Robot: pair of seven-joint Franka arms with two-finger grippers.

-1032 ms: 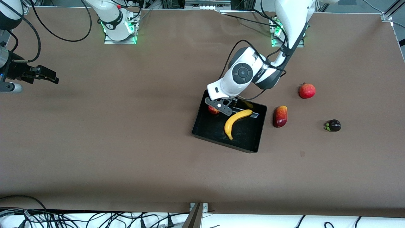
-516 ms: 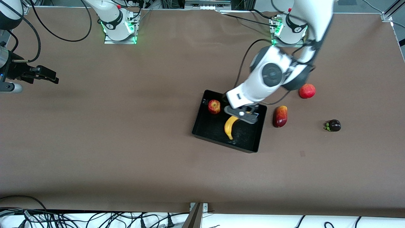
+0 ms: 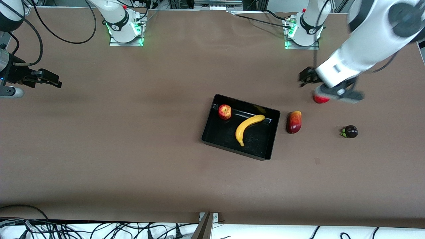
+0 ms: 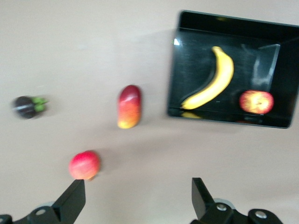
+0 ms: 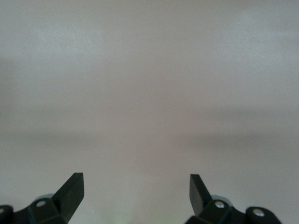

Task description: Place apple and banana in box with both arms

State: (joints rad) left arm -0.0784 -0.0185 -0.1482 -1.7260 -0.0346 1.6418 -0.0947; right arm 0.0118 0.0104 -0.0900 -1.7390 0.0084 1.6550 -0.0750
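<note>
**Apple and banana both in the box**

From the front I see one apple (image 3: 224, 111) and one banana (image 3: 248, 127) lying in the black box (image 3: 212, 141), apart. My left pincer (image 3: 332, 87), released, hangs over the pomegranate (image 3: 320, 99), half hiding it; the left wrist view shows it whole. One mango (image 3: 294, 121) and one mangosteen (image 3: 350, 131) lie on the worktop (image 3: 132, 149). My right pincer (image 3: 44, 78) waits, released, over bare worktop.

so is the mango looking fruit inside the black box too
No, the mango-like fruit lies on the table beside the box, toward the left arm's end; only the apple and banana are inside.
</note>
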